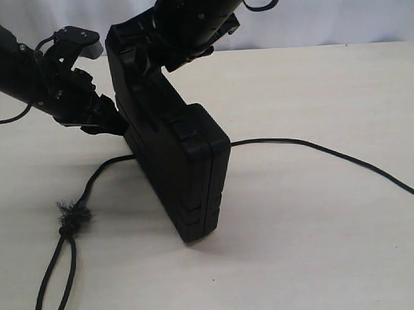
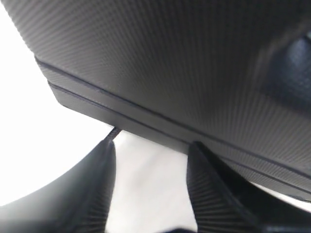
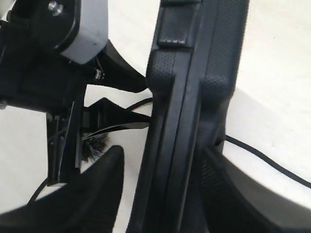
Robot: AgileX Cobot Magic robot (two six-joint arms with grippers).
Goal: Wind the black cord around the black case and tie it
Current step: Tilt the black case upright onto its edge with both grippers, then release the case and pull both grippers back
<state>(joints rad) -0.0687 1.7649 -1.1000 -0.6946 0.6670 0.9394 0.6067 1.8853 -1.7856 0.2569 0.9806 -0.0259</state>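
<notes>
Standing tilted on one edge, the black case (image 1: pixel 187 162) was free of the part-open right gripper (image 3: pixel 167 194); the left gripper (image 2: pixel 150 187) was spread apart beside it; the black cord (image 1: pixel 315 146) was seen at both sides.

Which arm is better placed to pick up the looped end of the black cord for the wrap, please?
Left. The right tool is part open at the black case, which stands on edge by itself. The left tool is open, and the looped end of the black cord lies on its side.
</notes>
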